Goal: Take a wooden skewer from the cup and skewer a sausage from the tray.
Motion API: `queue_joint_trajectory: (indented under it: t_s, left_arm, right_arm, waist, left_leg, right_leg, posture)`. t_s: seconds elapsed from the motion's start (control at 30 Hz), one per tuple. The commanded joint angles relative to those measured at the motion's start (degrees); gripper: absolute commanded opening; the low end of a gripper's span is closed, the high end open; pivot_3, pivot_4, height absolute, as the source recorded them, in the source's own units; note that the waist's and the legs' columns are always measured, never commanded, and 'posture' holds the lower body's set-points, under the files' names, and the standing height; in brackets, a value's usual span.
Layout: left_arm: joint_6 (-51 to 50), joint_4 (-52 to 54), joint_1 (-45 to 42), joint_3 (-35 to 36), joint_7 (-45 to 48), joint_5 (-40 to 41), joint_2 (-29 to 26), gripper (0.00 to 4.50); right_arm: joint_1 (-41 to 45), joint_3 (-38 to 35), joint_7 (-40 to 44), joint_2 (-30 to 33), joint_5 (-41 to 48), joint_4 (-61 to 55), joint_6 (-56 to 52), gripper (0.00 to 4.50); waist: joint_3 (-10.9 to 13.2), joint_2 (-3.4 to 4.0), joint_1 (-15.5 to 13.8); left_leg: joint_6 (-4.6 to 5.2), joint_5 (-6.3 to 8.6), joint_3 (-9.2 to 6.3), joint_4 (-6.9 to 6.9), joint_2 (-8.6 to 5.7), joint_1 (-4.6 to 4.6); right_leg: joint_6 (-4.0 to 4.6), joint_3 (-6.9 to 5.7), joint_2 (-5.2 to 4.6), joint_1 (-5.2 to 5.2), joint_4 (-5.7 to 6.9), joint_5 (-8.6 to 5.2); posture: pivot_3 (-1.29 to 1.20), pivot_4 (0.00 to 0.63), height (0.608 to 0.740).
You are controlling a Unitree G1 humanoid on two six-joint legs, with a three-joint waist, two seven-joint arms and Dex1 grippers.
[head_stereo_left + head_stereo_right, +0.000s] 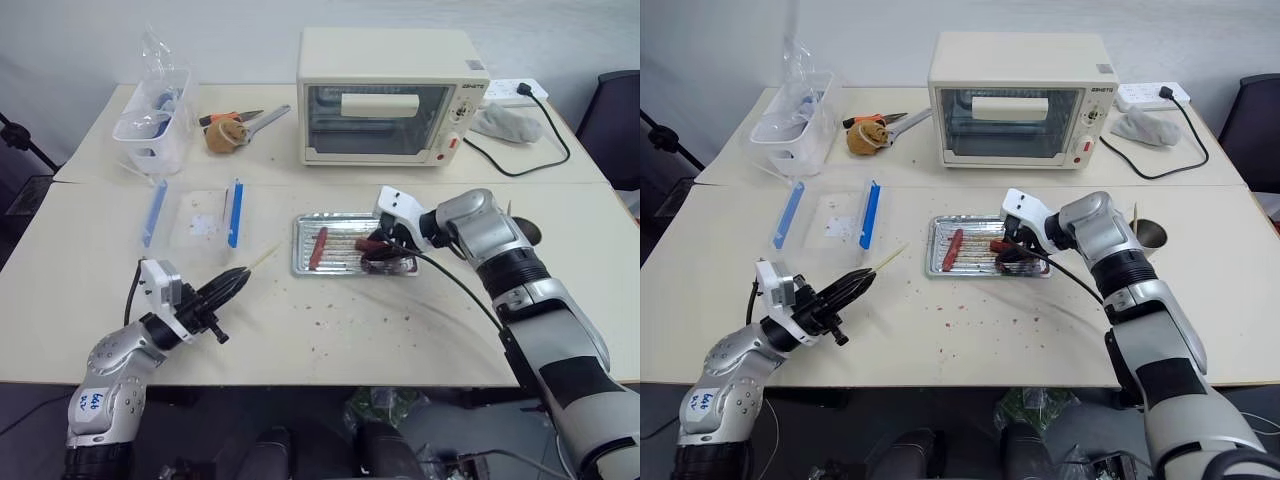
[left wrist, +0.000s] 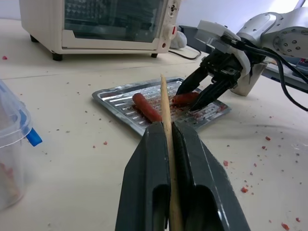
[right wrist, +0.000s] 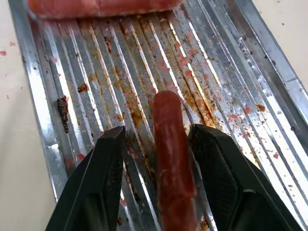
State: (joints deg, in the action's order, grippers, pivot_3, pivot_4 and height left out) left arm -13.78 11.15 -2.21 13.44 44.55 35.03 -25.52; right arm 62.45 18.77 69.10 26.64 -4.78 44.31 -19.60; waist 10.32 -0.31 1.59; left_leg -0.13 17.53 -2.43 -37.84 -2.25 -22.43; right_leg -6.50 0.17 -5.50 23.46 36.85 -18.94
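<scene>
Wooden skewer (image 2: 165,115) pinched in left gripper (image 2: 169,132), off the tray's left end.
Right gripper (image 3: 159,139): fingers spread either side of sausage (image 3: 171,144), not touching it, in silver tray (image 1: 302,262); second sausage (image 1: 318,247) alongside. Cup (image 1: 1151,234) holds spare sticks.

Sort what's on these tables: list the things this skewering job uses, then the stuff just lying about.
In use: wooden skewer clamped in the left gripper; sausage between the right gripper's fingers; tray; cup.

Lying about: toaster oven, other sausage, clear lid with blue clips, plastic tub, scissors, power strip.
</scene>
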Motion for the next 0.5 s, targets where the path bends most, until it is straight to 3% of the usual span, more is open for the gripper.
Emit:
queue_joint_trajectory:
  t_s: [0.03,0.17,0.5]
  left_arm:
    - [0.8,1.0,-0.6,0.4,0.3,-0.3,-0.7,0.00]
    - [0.8,0.8,-1.0,0.1,0.6,-0.6,-0.9,0.00]
    - [1.0,0.2,-1.7,-1.2,2.1,-1.8,-1.4,0.00]
  right_arm:
    - [-0.2,-0.7,0.2,0.2,-0.1,-1.8,0.5,2.10]
    - [-0.4,-1.0,0.0,0.2,0.1,-1.9,0.7,1.08]
    - [-2.3,-2.1,1.5,0.9,1.3,-5.7,-0.2,1.08]
  waist:
    - [0.0,0.00,0.0]
    - [0.0,0.00,0.0]
    - [0.0,0.00,0.0]
  left_leg:
    - [0.00,0.00,0.00,0.00,0.00,0.00]
    - [0.00,0.00,0.00,0.00,0.00,0.00]
    - [0.00,0.00,0.00,0.00,0.00,0.00]
  right_leg:
    - [0.00,0.00,0.00,0.00,0.00,0.00]
    - [0.00,-0.01,0.00,0.00,0.00,0.00]
    - [0.00,-0.01,0.00,0.00,0.00,0.00]
  posture:
    - [0.00,0.150,0.740]
    - [0.00,0.150,0.740]
    - [0.00,0.150,0.740]
